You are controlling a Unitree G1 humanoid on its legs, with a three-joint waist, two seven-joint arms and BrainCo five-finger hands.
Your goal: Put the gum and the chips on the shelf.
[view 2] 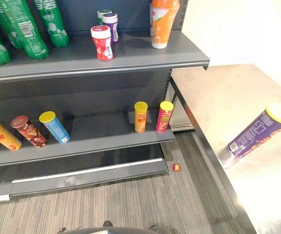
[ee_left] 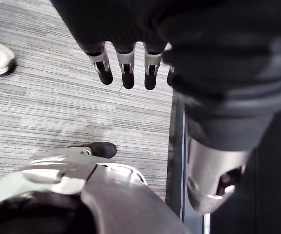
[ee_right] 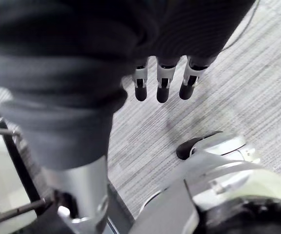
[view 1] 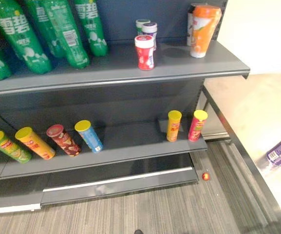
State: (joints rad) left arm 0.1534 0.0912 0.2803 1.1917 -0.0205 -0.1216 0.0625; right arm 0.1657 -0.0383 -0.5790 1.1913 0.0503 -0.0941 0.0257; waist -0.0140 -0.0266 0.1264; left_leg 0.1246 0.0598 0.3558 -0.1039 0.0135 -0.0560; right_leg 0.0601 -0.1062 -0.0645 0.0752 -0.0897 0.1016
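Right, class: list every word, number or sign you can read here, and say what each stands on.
Only 雪碧 (Sprite) on the green bottles can be quoted reliably.
Green bottles: large white characters, slanted; small print unreadable.
Red gum jar: label blurred.
Chip cans, lower shelf: logos too small.
Purple can on the table: white barcode panel, digits unreadable.

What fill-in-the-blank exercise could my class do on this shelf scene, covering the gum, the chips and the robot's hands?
1. The gum jar at the front of the upper shelf is ____ in colour.
2. The chips can standing on the table is ____ with a yellow lid.
3. The left hand and the right hand hang over the floor with straight fingers, holding ____.

Missing words: red; purple; nothing.
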